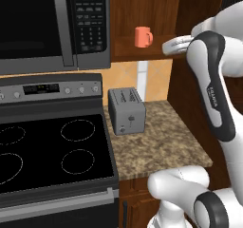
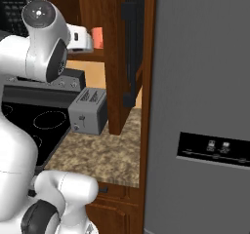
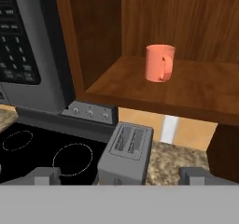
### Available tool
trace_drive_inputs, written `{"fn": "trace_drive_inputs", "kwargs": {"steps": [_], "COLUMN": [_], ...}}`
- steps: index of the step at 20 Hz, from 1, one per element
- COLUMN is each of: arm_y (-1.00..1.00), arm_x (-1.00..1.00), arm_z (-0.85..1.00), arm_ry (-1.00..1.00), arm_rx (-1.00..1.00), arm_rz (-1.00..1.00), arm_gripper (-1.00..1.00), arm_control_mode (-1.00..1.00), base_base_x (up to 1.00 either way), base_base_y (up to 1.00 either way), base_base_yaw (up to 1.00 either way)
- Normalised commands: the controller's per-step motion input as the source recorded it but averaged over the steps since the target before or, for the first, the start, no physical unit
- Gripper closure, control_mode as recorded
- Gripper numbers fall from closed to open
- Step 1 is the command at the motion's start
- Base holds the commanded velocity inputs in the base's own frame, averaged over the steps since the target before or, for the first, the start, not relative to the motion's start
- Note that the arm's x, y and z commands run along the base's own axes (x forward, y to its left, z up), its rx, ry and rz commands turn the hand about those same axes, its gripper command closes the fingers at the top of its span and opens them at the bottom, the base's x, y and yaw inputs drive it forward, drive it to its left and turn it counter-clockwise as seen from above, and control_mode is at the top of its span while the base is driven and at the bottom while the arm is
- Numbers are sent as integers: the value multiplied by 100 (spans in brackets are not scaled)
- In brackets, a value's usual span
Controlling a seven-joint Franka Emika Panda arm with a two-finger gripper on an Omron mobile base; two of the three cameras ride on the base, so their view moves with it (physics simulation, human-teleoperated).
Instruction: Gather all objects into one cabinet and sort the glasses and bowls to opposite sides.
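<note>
Microwave (image 1: 52, 25) on the left, toaster (image 1: 126, 111) on the counter (image 1: 161, 144), and the salmon-pink mug (image 3: 159, 63) upright on the nook shelf (image 3: 186, 90). Fingers (image 3: 46, 175) spread wide, holding nothing, well short. A hurried reach could tip the mug or clip the shelf edge.

Wooden shelf (image 3: 196, 94) carries 1 salmon-pink mug (image 3: 159, 63); granite counter (image 1: 161, 144) carries toaster (image 1: 126, 110).
</note>
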Motion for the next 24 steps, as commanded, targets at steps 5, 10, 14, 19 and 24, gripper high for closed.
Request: {"fn": "trace_drive_inputs", "kwargs": {"steps": [5, 10, 14, 19, 24], "arm_y": [-3, 0, 0, 3, -2], "arm_x": [70, 65, 52, 46, 45], "arm_z": [-4, -21, -11, 0, -7], "arm_ry": [0, 0, 0, 0, 0], "arm_rx": [0, 0, 0, 0, 0], "arm_rz": [5, 2, 3, 0, 1], "arm_gripper": [-100, -100, -100, -100, -100], "arm_control_mode": [-100, -100, -100, -100, -100], "base_base_x": [0, 0, 0, 0, 0], "base_base_y": [0, 0, 0, 0, 0], "base_base_yaw": [0, 0, 0, 0, 0]}}
